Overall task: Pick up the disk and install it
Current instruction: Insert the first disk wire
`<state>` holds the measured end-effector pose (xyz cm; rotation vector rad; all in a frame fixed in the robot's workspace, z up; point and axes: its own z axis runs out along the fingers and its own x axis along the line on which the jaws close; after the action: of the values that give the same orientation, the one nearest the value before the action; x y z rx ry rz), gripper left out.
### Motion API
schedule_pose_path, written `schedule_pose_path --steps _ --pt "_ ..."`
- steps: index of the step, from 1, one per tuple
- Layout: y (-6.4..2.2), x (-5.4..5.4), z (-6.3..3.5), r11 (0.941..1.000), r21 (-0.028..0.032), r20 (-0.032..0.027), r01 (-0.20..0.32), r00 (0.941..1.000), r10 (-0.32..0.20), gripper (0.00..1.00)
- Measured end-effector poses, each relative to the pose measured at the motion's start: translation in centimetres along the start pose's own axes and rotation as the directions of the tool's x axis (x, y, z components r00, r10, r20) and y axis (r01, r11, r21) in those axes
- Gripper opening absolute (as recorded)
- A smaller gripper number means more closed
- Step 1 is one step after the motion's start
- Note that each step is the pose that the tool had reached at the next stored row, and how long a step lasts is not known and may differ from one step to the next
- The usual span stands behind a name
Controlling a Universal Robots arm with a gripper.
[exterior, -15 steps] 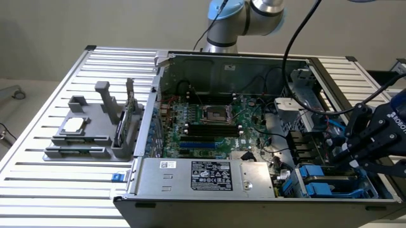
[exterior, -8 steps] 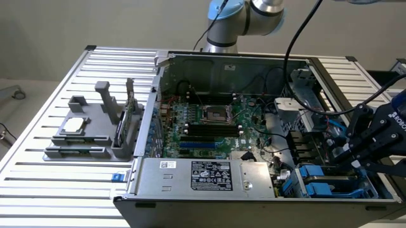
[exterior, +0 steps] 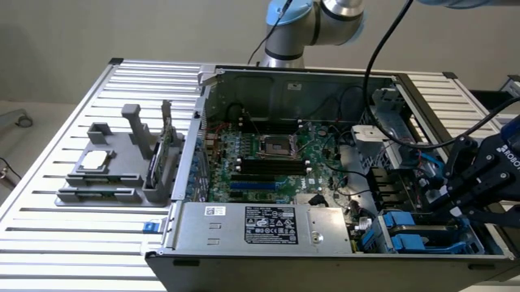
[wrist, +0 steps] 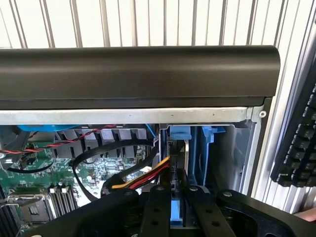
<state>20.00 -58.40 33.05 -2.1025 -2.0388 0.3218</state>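
Gripper [wrist: 176, 191] clamps the disk [wrist: 177, 213] (blue-edged) at computer case [exterior: 325, 76] on slatted table [exterior: 49, 243].

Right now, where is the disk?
The disk is held edge-on in the gripper, beside the blue drive carriers in the open computer case, at the exterior view's lower right.

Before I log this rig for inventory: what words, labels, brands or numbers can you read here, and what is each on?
"ROBO": white letters on the black tool, cut off at the exterior view's right edge.
Black-and-white label on the grey power-supply box: too small to read.
White sticker on that box: too small to read.
Keyboard keys: unreadable.
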Motion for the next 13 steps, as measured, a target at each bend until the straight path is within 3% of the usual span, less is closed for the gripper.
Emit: schedule_pose_path --steps 13 --pt "-0.08 0.3 -0.14 0.9998 0.0077 0.0133 -0.02 0.9997 0.02 0.17"
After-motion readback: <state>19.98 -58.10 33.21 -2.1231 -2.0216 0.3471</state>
